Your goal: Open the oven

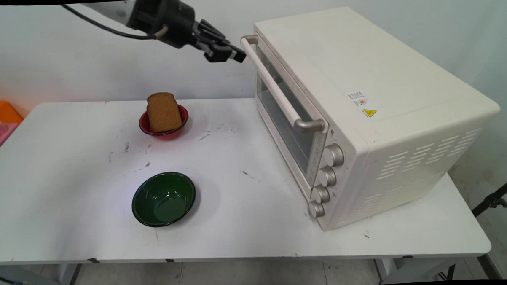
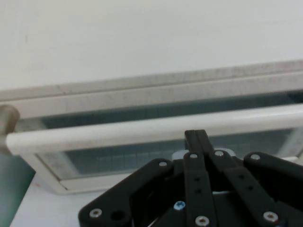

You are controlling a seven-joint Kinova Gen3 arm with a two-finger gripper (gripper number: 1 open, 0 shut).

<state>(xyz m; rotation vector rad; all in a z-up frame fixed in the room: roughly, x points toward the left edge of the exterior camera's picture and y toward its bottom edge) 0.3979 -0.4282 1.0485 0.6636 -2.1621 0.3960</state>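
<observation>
My black gripper (image 1: 238, 56) hangs high above the table, shut with nothing between its fingers, its tip just left of the far end of the oven door's handle (image 1: 272, 83). In the hand view the closed fingers (image 2: 195, 138) sit right below the white handle bar (image 2: 142, 128), with the glass door (image 2: 118, 156) behind it. The cream toaster oven (image 1: 362, 113) stands on the right of the table, door closed. A slice of brown bread (image 1: 163, 112) leans upright in a red bowl (image 1: 164, 131) near the back of the table, left of centre. An empty green bowl (image 1: 164, 198) sits nearer the front.
The oven's knobs (image 1: 327, 178) run down its near front corner. Orange and pink items (image 1: 6, 119) lie past the table's left edge. A black stand leg (image 1: 493, 199) shows at the right, beyond the white table (image 1: 70, 216).
</observation>
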